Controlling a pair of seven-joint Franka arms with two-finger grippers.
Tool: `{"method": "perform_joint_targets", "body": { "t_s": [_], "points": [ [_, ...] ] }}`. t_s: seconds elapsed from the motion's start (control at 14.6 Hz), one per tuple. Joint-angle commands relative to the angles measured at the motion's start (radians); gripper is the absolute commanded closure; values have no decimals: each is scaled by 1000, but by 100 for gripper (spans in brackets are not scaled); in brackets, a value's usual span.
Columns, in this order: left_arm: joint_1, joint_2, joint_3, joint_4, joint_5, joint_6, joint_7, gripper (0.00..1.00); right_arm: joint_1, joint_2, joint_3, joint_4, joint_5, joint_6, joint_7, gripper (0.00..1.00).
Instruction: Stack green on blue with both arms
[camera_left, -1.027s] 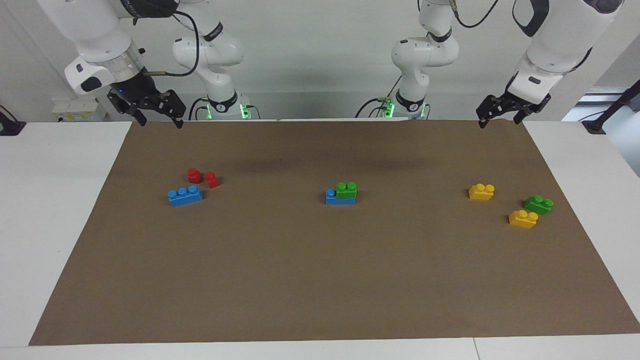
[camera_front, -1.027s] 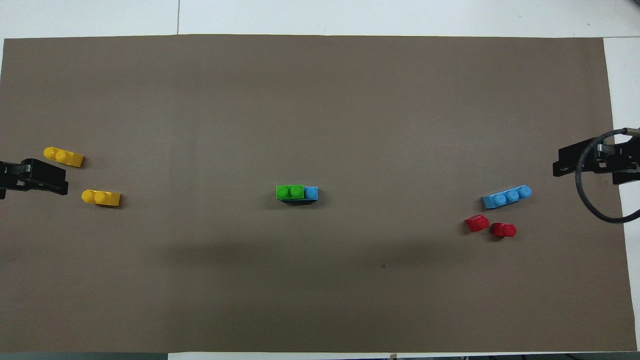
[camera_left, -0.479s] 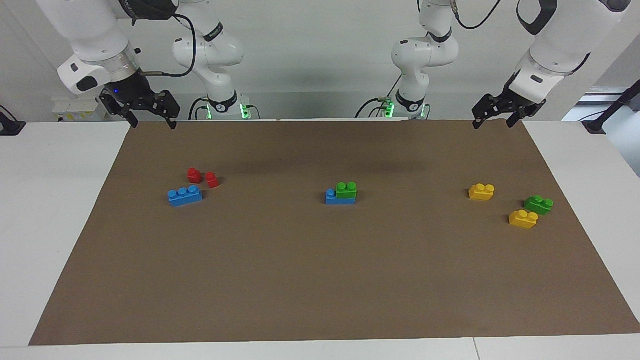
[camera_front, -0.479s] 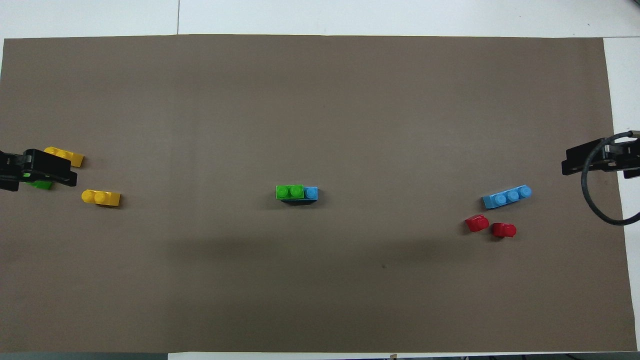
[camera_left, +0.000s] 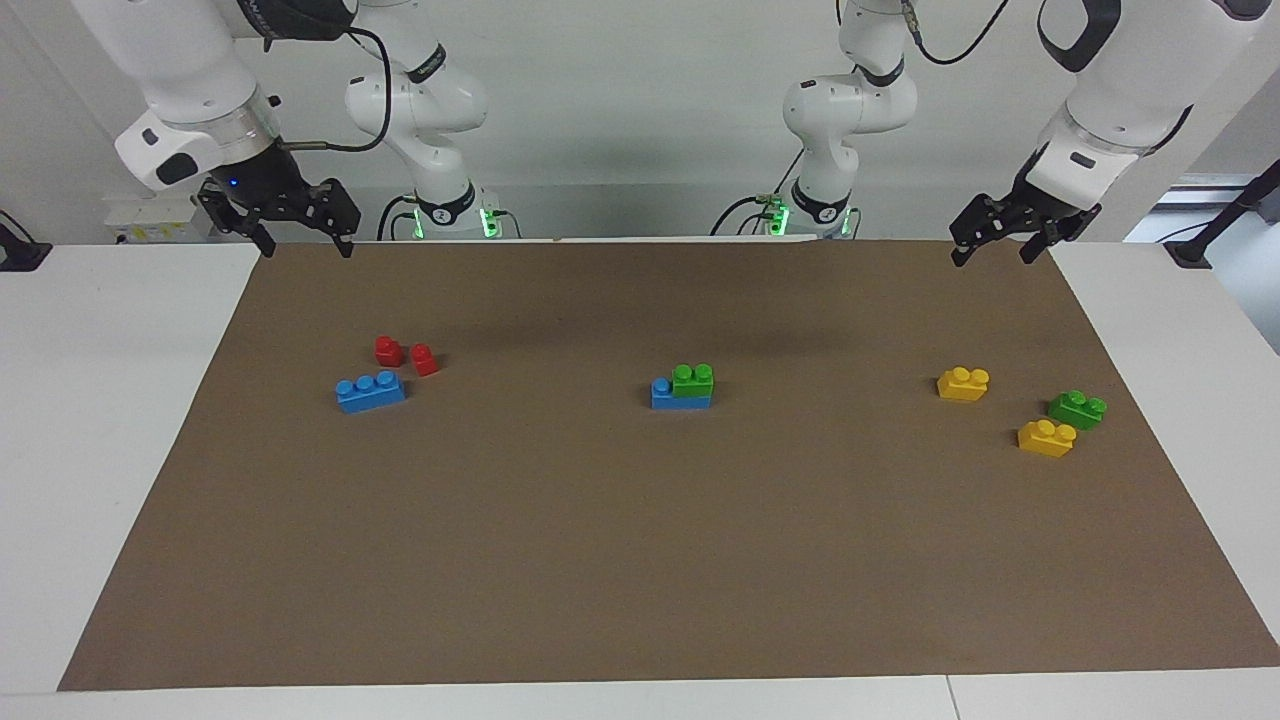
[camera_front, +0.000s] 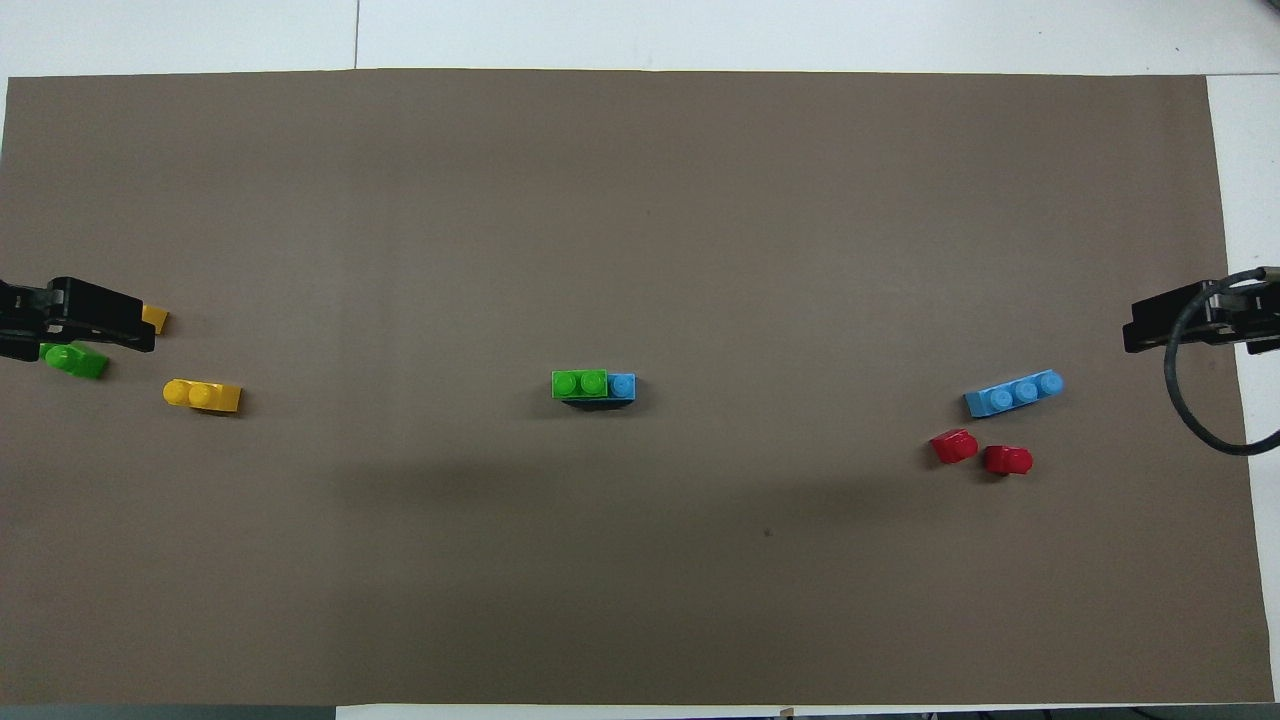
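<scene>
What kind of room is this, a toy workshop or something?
Most likely a robotics research lab. Two white robot arms stand at a white table covered by a brown mat, and the only things laid out are toy bricks, such as a green brick stacked on a blue brick, apparently for handling practice.

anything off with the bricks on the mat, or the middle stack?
Nothing spilled or damaged. The stacked green brick sits flush on two studs of its blue brick, leaving one stud bare. The two red blocks stand upright beside the spare blue brick.
</scene>
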Motion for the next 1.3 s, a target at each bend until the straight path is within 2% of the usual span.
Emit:
{"method": "perform_joint_targets", "body": {
  "t_s": [0.0, 1.23],
  "points": [
    [11, -6, -7, -9, -7, 21, 7, 0, -12, 15, 6, 20, -12, 5, -28, 2],
    [12, -12, -10, -9, 7, 5, -8, 0, -9, 15, 6, 18, -7, 7, -24, 2]
  ]
}}
